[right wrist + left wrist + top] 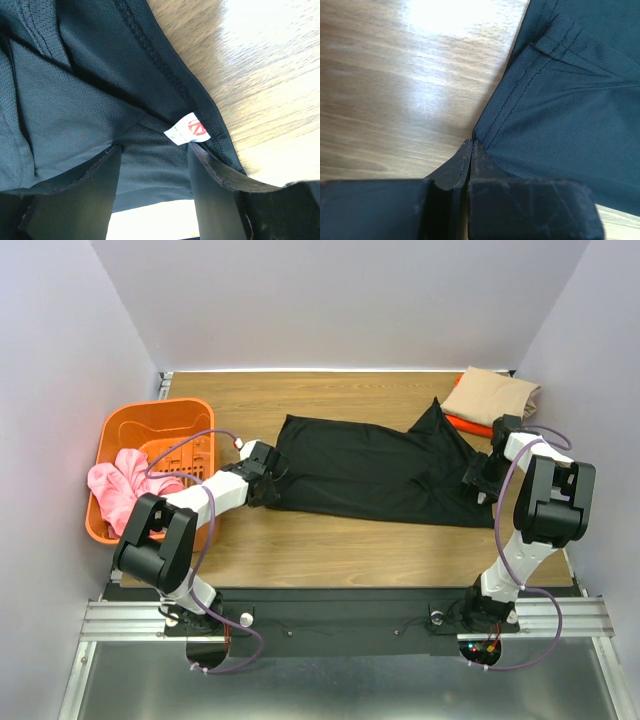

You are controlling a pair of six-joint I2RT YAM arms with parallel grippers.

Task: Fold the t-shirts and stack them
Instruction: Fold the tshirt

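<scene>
The black t-shirt [370, 468] lies spread across the middle of the wooden table. My left gripper [262, 468] is at the shirt's left edge. In the left wrist view its jaws [471, 142] are pressed together with the hem corner of the shirt [560, 115] right at their tips. My right gripper [482, 476] is open at the shirt's right end. Its fingers straddle the collar cloth beside the white neck tag [187, 129], with the shirt [75, 100] filling that view. The folded tan t-shirt [492, 395] rests on the orange t-shirt [466, 425] at the back right.
An orange plastic basket [118, 430] stands at the left with pink cloth [118, 490] hanging over its left side. Grey walls enclose the table on three sides. Bare wood [350, 550] shows in front of the black shirt.
</scene>
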